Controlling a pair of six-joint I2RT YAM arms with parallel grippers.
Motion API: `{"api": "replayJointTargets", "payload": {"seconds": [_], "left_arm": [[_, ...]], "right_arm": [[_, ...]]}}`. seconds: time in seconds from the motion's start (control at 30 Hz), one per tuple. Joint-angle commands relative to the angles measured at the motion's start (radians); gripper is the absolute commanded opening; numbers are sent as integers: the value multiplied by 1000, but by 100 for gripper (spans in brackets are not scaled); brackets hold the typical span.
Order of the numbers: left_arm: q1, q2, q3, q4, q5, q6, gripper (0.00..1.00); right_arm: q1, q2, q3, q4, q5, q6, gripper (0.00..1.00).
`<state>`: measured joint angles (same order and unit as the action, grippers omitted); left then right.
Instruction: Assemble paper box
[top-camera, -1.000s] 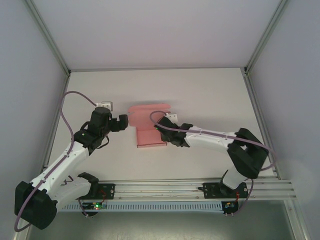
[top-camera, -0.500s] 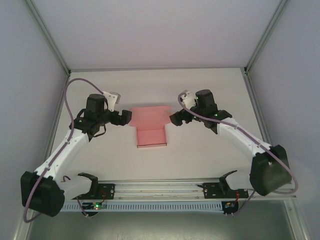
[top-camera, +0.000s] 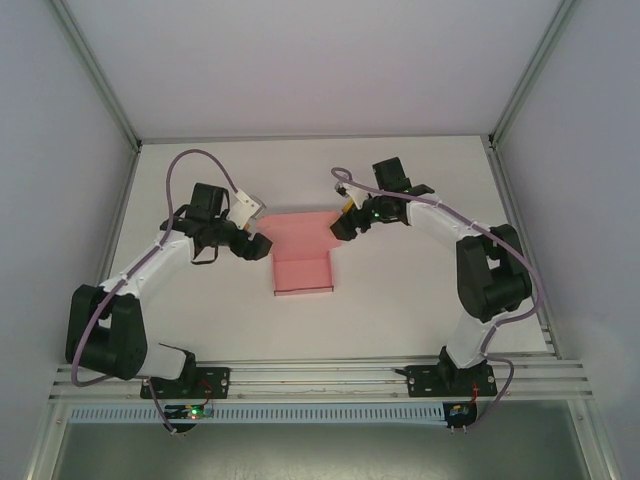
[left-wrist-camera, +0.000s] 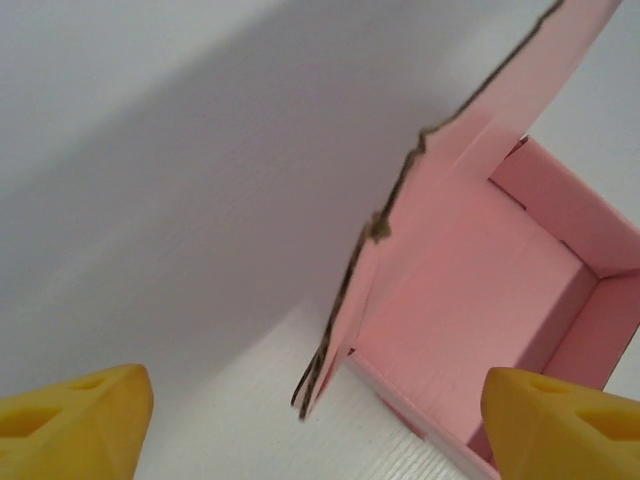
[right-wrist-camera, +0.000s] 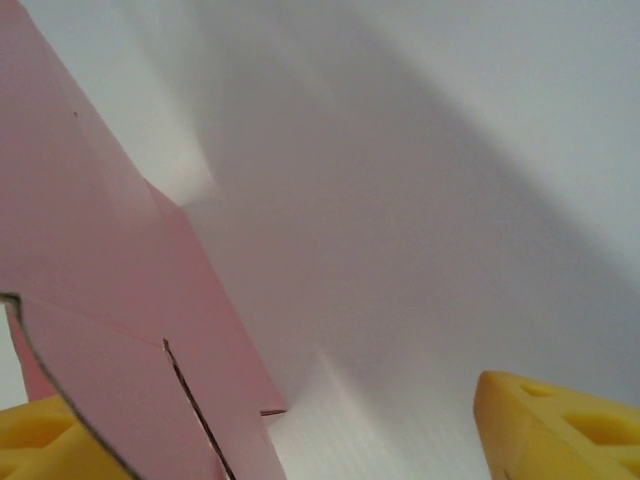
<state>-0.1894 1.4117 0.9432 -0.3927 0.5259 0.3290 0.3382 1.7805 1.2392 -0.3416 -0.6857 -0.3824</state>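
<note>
paper box (right-wrist-camera: 90, 280) flap overlaps one yellow fingertip (right-wrist-camera: 35, 440) of the spread right claw (right-wrist-camera: 300, 435).

The left arm (top-camera: 150, 272) is stretched forward and bent inward at the wrist, so that the left gripper (top-camera: 258, 246) is pointed right. The right arm (top-camera: 440, 218) is folded at the elbow and turned inward, the right gripper (top-camera: 345, 226) pointed left. The yellow pads (left-wrist-camera: 80, 420) of each are held wide apart.

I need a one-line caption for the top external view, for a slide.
Left hand and right hand, both open, flank the half-folded pink paper box on the white table.
</note>
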Motion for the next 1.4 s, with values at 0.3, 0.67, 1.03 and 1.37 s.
{"api": "replayJointTargets", "payload": {"seconds": [0.3, 0.67, 1.03, 1.37], "left_arm": [[13, 102, 121, -93, 106, 56, 39], [5, 151, 171, -118, 140, 12, 20], [15, 151, 116, -134, 73, 83, 29], [24, 160, 142, -105, 188, 58, 10]], "right_arm": [[44, 23, 57, -87, -3, -59, 28], [64, -35, 33, -63, 63, -18, 4], [75, -76, -47, -23, 67, -79, 0], [74, -62, -37, -12, 66, -58, 0]]}}
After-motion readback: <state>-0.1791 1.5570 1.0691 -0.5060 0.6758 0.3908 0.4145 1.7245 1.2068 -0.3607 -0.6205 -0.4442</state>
